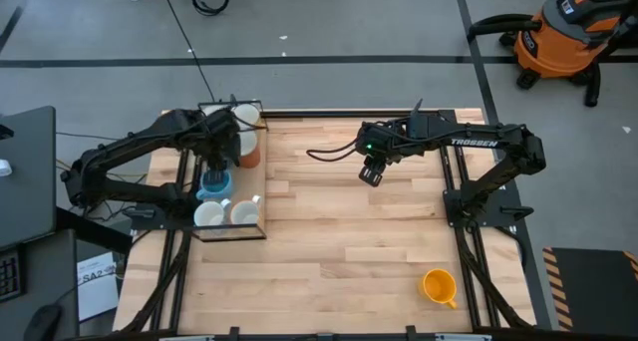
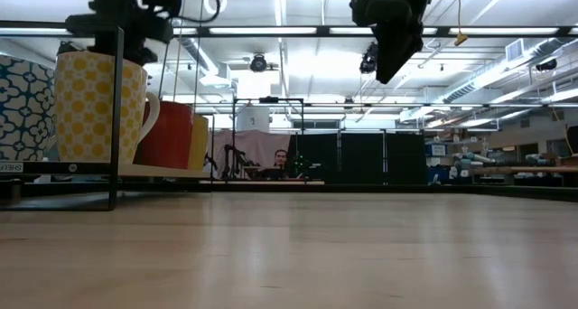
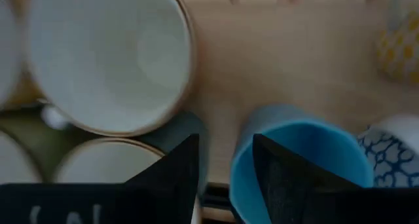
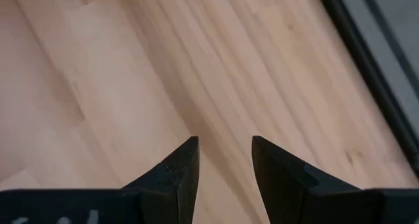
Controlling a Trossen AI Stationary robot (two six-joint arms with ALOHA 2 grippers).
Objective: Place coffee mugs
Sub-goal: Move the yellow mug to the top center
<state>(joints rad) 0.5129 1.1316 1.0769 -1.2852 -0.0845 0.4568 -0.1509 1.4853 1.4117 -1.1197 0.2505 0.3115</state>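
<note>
While you read the rack: its mugs overlap, so you cannot count them all.
Hidden: the left gripper (image 1: 219, 164) covers part of the light blue mug (image 1: 213, 185) from above.
Left fingers: spread, at the light blue mug (image 3: 298, 162); contact unclear.
Rack (image 1: 261, 217): table's left edge, two white mugs (image 1: 209, 214) at its near end.
Orange mug (image 1: 439, 285): alone, near right, high view only.
Right gripper (image 1: 372, 173): raised mid-table, fingers (image 4: 180, 175) apart over bare wood.
Low and left wrist views: yellow dotted mug (image 2: 95, 106).

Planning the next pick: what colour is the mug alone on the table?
Orange mug, clearest in the high view.
</note>
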